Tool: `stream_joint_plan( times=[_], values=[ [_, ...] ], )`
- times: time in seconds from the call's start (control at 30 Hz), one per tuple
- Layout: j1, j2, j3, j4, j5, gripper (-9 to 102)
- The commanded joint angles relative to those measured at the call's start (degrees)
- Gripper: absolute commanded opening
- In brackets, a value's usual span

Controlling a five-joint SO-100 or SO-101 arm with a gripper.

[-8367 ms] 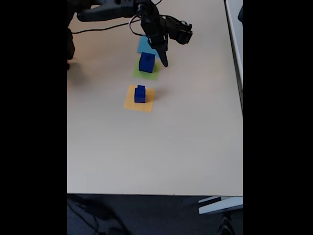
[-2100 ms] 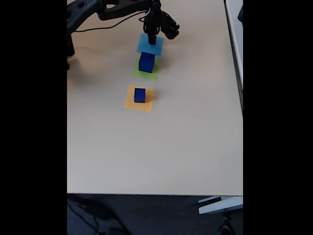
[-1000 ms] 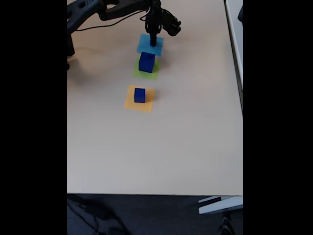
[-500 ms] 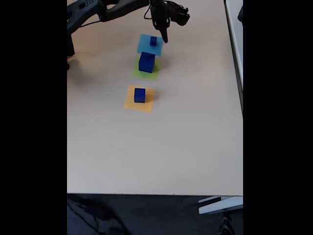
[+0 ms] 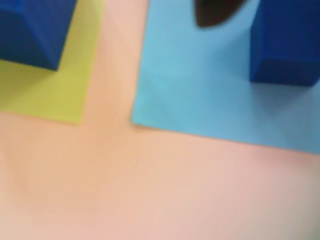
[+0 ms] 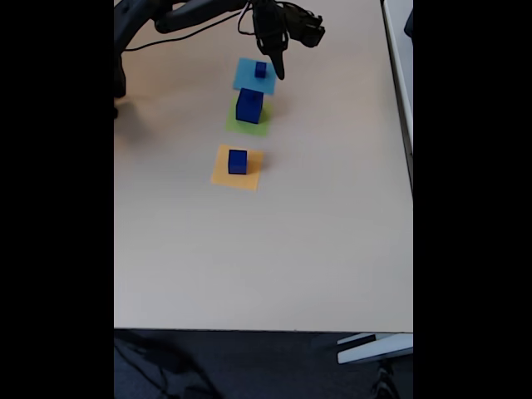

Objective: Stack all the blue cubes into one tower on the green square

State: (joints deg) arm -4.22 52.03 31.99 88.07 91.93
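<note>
Fixed view, left to right: medium blue cube (image 6: pixel 238 161) sits on the orange patch (image 6: pixel 223 175), large blue cube (image 6: pixel 248 105) on the green square (image 6: pixel 256 127), small blue cube (image 6: pixel 261 70) on the light-blue patch (image 6: pixel 245 78). My gripper (image 6: pixel 278 70) hangs just right of the small one, holding nothing; can't tell how far it's open.

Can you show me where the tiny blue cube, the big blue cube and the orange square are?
tiny blue cube (image 6: pixel 261 70), fixed view, its top face
big blue cube (image 6: pixel 248 106), fixed view, its front face
orange square (image 6: pixel 222 173), fixed view, bare left part
</note>
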Motion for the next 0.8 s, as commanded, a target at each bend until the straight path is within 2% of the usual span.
stream_joint_plan(
  times=[0.0,0.3,0.77],
  values=[
    [0.6,7.7,2.3,0.6,1.7,26],
    [1.5,10.5,10.2,0.0,4.5,26],
    [5.9,10.2,12.7,-0.5,0.1,26]
  ],
)
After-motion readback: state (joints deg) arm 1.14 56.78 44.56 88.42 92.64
